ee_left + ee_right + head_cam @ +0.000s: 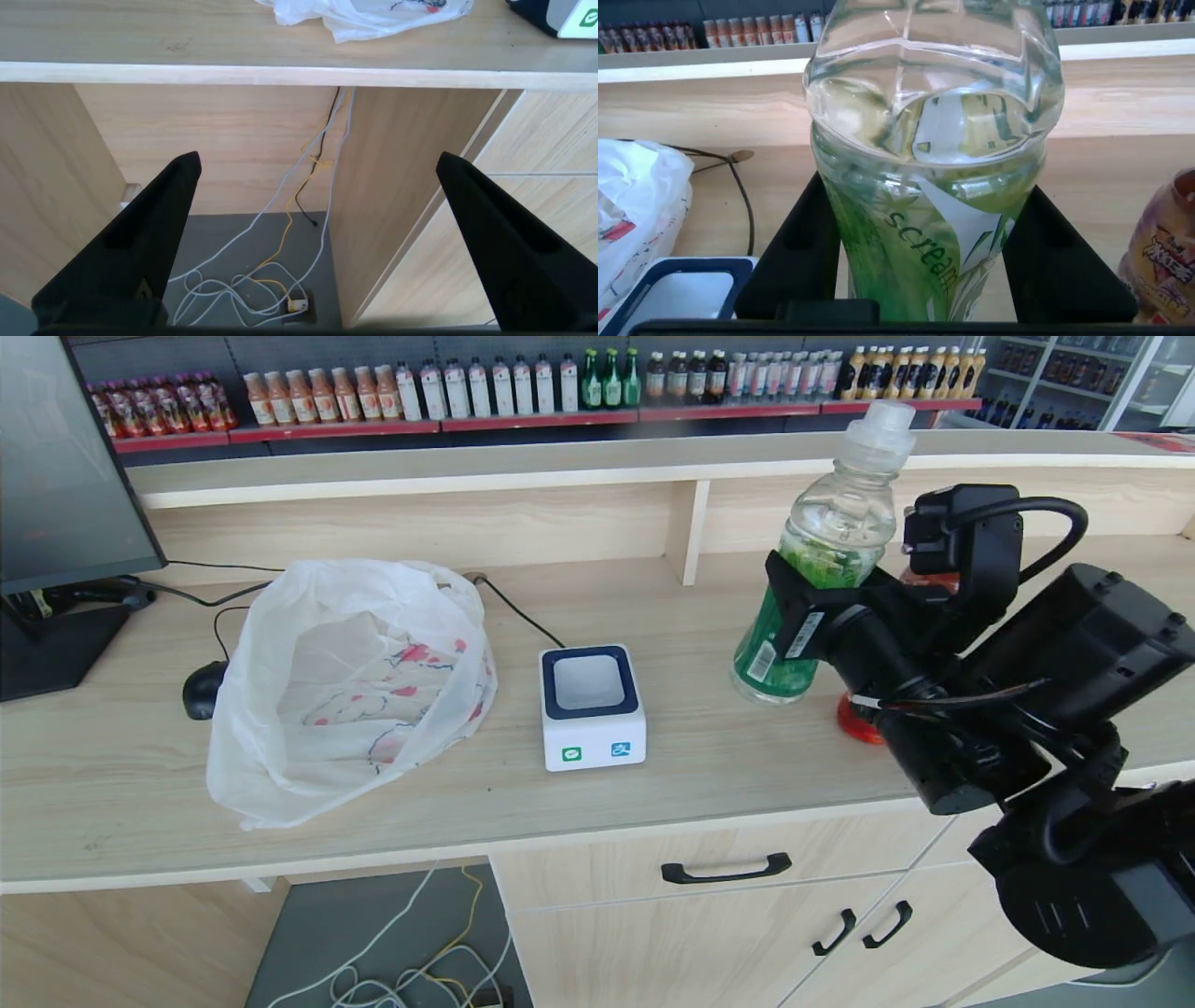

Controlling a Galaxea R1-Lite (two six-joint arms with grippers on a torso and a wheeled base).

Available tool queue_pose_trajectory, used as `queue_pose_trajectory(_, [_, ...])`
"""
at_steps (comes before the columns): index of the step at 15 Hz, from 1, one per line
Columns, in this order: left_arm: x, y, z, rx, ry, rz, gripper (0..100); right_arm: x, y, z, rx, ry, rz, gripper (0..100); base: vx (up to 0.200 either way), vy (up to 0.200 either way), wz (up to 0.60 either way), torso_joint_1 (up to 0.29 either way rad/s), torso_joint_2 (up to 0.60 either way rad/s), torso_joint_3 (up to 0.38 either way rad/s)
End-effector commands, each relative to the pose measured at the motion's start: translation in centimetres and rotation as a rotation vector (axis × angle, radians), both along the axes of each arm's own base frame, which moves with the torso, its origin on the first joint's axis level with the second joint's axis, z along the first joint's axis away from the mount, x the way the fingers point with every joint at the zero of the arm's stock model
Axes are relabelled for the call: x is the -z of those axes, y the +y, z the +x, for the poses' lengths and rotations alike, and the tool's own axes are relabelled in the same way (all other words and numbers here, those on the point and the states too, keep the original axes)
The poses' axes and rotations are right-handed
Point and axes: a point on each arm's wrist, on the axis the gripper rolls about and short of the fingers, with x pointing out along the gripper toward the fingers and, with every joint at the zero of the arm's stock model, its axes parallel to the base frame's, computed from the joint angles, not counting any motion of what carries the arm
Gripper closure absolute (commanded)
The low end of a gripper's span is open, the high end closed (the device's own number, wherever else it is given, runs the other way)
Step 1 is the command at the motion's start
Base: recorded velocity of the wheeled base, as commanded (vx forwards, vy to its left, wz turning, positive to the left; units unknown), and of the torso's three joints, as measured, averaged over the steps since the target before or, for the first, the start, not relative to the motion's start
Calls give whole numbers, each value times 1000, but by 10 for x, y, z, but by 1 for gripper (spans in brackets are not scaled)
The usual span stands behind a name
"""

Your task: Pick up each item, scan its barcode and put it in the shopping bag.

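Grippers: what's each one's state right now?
Left gripper: open, empty.
Right gripper: closed, holding the bottle.

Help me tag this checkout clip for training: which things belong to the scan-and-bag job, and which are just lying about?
Job:
green-label bottle, clamped in the right gripper
red drink bottle nearby
scanner
shopping bag

Lying about:
mouse
monitor
floor cables
shelf bottles
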Motion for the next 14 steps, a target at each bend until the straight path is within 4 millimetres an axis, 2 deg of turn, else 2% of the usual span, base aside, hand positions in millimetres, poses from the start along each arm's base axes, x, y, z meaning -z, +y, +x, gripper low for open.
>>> queue_pose_trajectory(1, [0, 0, 0, -1, -1, 0, 0, -9, -11, -33, -36, -11, 9, 100, 0, 0, 0, 0, 0, 0])
queue_pose_trajectory(3, [0, 0, 0, -1, -1, 0, 0, -10, -10, -48, -72, -12, 11, 100, 0, 0, 0, 0, 0, 0])
queue_pose_trajectory(7, [0, 0, 0, -1, -1, 0, 0, 11, -21, -96, -168, 51, -42, 100, 0, 0, 0, 0, 0, 0])
queue_pose_trajectory(11, [0, 0, 0, -1, -1, 0, 0, 18, -33, -122, -223, 63, -57, 100, 0, 0, 0, 0, 0, 0])
queue_pose_trajectory(14, [0, 0, 0, -1, -1, 0, 0, 18, -33, -128, -246, 58, -52, 100, 0, 0, 0, 0, 0, 0])
